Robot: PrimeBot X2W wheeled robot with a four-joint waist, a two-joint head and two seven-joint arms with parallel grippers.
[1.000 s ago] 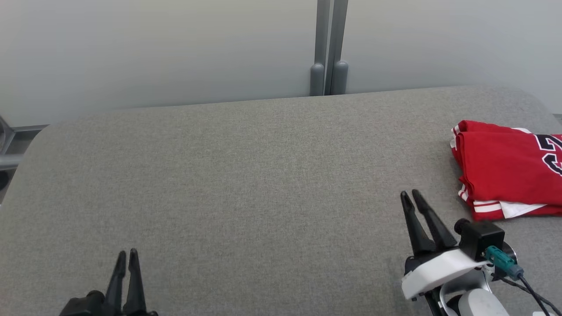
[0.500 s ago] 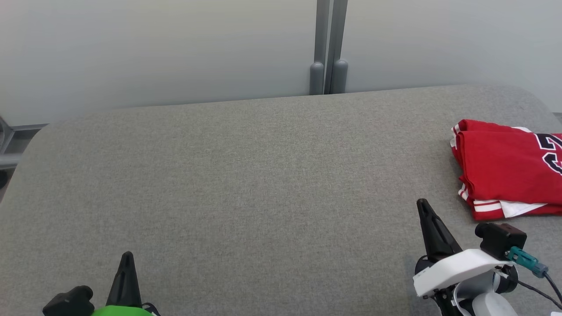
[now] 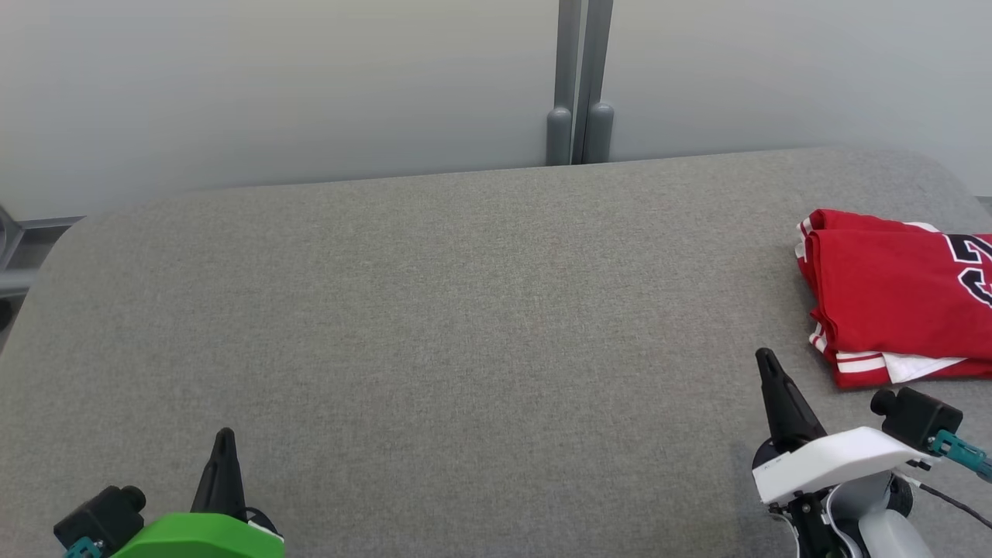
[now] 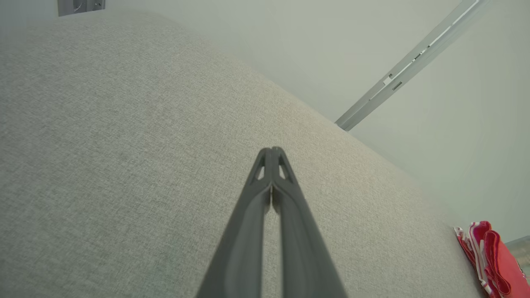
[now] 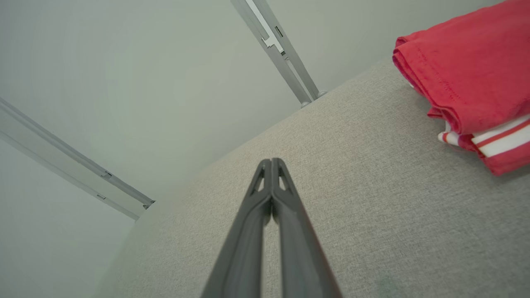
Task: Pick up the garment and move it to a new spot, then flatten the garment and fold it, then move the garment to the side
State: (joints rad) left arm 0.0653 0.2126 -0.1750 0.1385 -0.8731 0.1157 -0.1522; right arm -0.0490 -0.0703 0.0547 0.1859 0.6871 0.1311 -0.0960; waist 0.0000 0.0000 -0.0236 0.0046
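Carrying the folded red garment at its right edge: grey fabric bench. Right tool at the bench's front right, left tool at its front left. Both tools pinched fully narrow, holding nothing.

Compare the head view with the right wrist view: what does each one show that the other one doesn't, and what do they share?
Head view adds: the left gripper, shut, at lower left, and black numerals on the red garment. Right wrist view adds: a second wall rail at its left and stitching along the garment's folded edge. Shared: the shut right gripper, the folded garment lying apart from it, the grey padded table and the wall post.
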